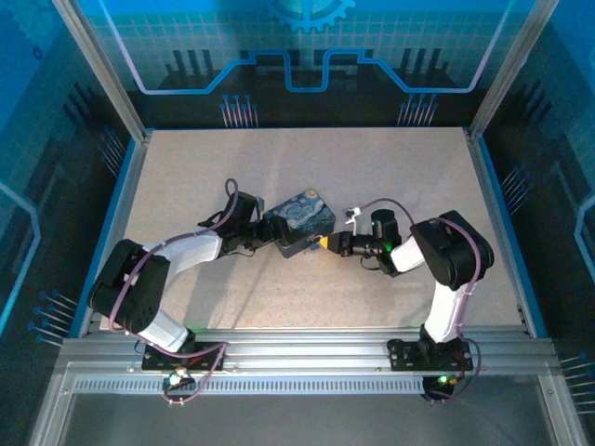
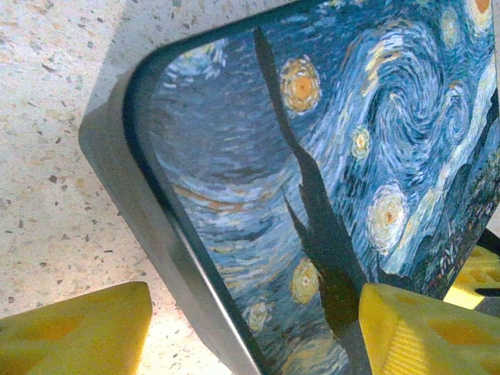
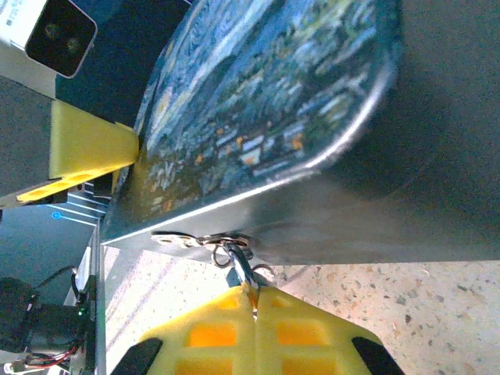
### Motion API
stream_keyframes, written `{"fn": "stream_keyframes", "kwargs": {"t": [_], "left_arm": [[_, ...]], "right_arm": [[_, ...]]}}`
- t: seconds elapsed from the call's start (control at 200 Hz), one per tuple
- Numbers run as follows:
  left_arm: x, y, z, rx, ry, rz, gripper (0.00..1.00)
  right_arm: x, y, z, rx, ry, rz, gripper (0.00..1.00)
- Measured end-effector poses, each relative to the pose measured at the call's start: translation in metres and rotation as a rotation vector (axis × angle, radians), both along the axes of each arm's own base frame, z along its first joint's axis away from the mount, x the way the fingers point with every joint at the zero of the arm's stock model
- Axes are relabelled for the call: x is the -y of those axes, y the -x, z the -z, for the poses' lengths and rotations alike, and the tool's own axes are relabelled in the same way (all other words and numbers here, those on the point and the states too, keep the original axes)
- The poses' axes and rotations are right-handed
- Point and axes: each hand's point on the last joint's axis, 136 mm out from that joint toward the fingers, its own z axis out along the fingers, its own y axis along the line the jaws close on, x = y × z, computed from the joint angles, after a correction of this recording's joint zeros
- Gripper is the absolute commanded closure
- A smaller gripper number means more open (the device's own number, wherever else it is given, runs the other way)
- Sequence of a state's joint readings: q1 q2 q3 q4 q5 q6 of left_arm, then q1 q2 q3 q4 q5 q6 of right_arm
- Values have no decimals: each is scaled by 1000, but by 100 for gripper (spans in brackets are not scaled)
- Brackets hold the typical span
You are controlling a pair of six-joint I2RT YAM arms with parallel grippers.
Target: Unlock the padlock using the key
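From the top external camera, the 2 arms are meeting at the starry-night tin box [image 1: 299,221], which is sitting near the middle of the table [image 1: 279,297]. The left gripper [image 1: 270,232] is sitting at the box's left side. The right gripper [image 1: 326,242] is holding its yellow tips against the box's near right wall.

In the left wrist view, the left gripper's 2 yellow fingers [image 2: 78,332] are standing wide apart with a corner of the box between them. One is overlapping the painted lid. Beside the other, a thin strip of lit table is showing, so I cannot tell whether the jaws are clamping the box or only bracketing it.

In the right wrist view, the right gripper [image 3: 254,295] is pinching tight on the key [image 3: 244,272], a thin sliver sticking out from between the pads. Its far end is meeting the padlock [image 3: 225,245], a small blue lock hanging by the hasp [image 3: 176,237] on the box's wall, just above the table. The blur is hiding whether the key is seated in the keyhole.

The risks, as I am judging them:
- **Key slipping:** very little of the key is being held, so a turn could be twisting it between the pads.
- **Box moving:** if the left jaws are not gripping, the box could be sliding under the push.
- **Lock swinging:** the hanging lock could be swinging away from the key's tip.
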State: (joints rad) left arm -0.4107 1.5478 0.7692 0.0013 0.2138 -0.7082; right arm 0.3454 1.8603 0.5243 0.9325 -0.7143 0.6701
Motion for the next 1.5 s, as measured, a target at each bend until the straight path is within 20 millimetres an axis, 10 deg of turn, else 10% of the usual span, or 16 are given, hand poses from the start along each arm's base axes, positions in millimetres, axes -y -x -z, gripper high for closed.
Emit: {"fn": "stream_keyframes", "kwargs": {"t": [0.63,1.501], "left_arm": [[-24,23,-60,148,-4,-32,1],[-58,67,-87,311,-8,-57,1]], "right_arm": [[11,39,-70,93,82,-28,100],[32,148,-39,-148,390,-100,100]]}}
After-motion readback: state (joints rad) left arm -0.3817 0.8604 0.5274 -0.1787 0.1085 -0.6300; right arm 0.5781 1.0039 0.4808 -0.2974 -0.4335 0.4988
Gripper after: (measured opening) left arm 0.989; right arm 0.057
